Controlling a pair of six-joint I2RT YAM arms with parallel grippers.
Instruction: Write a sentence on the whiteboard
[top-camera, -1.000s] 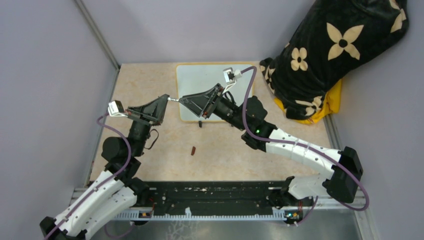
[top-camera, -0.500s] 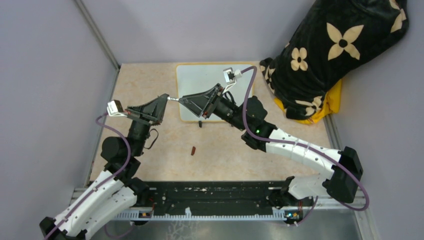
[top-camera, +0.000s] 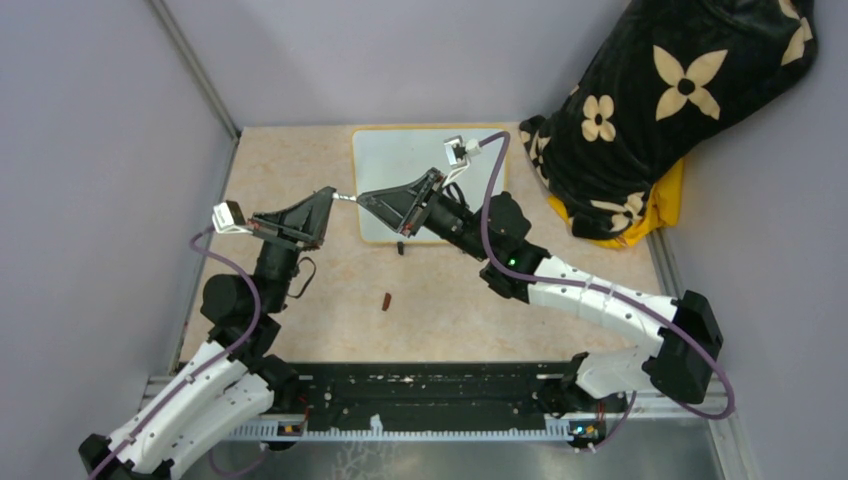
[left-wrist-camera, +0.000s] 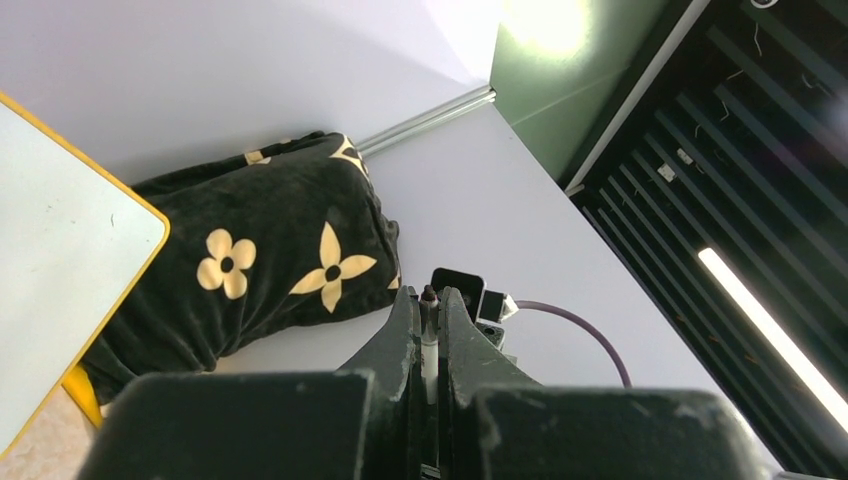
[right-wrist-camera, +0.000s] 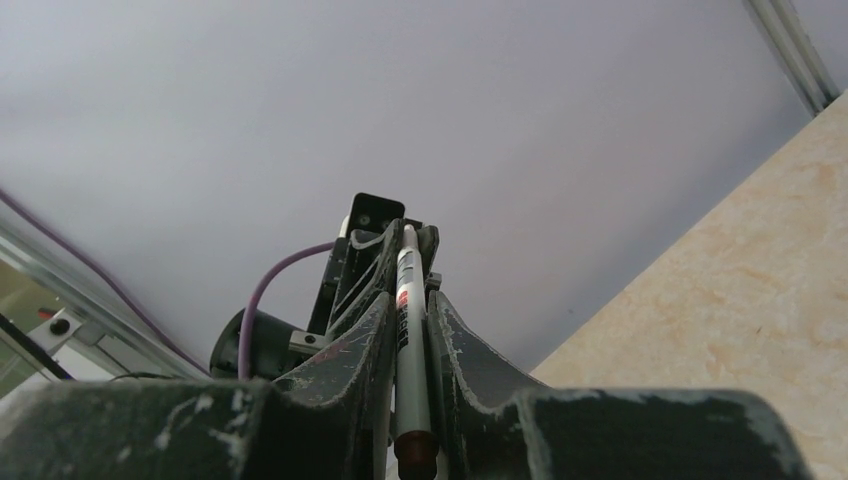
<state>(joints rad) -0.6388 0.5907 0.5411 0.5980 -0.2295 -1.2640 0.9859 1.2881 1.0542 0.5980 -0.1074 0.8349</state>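
Whiteboard (top-camera: 395, 160) writing was judged not yet begun. Nearest, a small reddish cap (top-camera: 386, 299) was seen loose on the tabletop (top-camera: 290, 165); beyond, the marker (top-camera: 346, 198) was gripped by the left hand (top-camera: 332, 196) and right hand (top-camera: 362, 200) together; farthest, the board lay flat, blank.

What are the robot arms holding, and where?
A marker, stretched between them: the left end effector pinches one end, the right end effector clamps the barrel.

Whiteboard (top-camera: 400, 165) near-right part hidden under right gripper (top-camera: 361, 198); brown speck (top-camera: 386, 299) too small to ID.
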